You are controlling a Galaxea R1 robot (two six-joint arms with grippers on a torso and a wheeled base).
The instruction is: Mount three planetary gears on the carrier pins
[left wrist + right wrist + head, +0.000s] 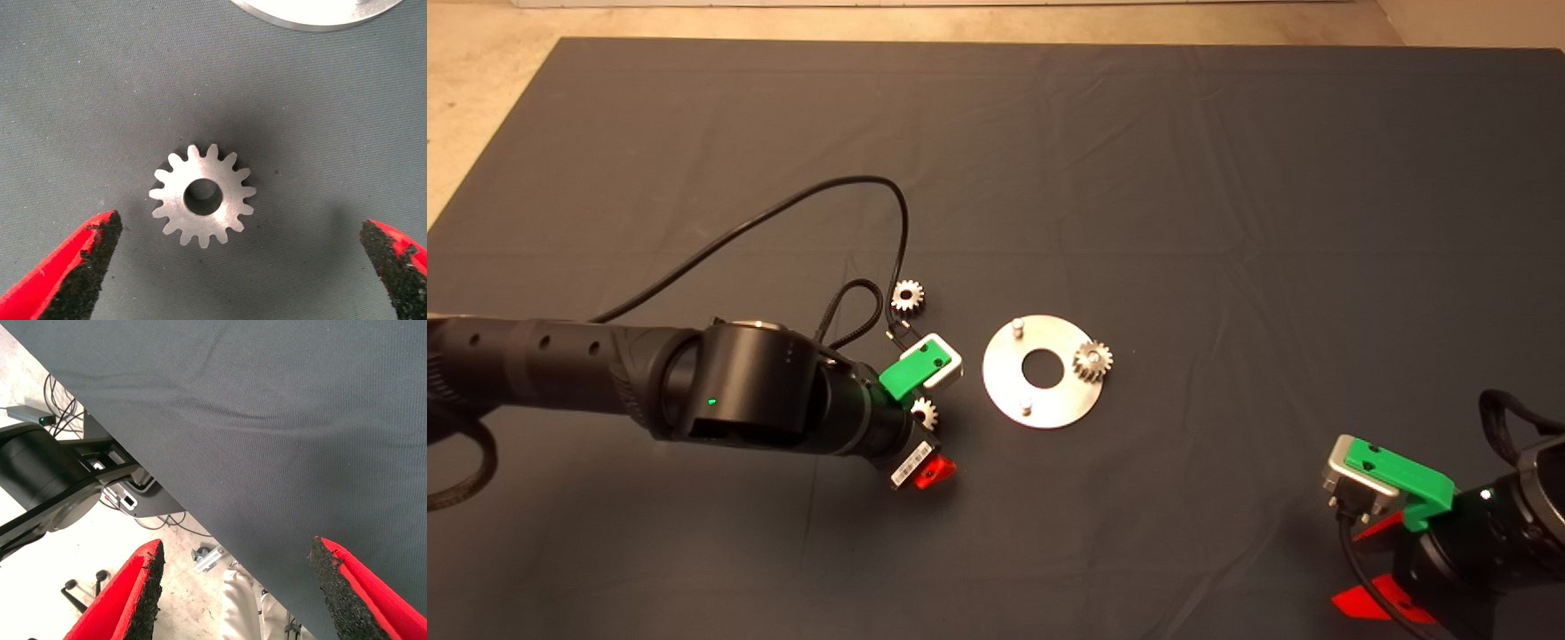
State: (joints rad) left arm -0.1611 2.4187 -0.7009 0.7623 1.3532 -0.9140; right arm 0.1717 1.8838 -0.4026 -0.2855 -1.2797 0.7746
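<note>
The shiny round carrier disc (1005, 378) lies mid-mat, and its rim (320, 15) also shows in the left wrist view. One planetary gear (1092, 360) sits on the carrier pin at the disc's right edge. Two carrier pins (1016, 326) (1026, 407) stand bare. A second gear (908, 295) lies loose up and left of the disc. The third gear (923, 412) (202, 195) lies flat on the mat just left of the disc. My left gripper (938, 422) (237, 267) hovers over it, open, with its fingers (80, 267) wide on either side and not touching. My right gripper (1360, 569) (233, 587) waits open at the lower right.
A black cable (783, 209) loops from the left arm over the mat, ending close to the loose gear. The right wrist view looks past the mat's edge (167, 493) to the floor and a black robot base (47, 480).
</note>
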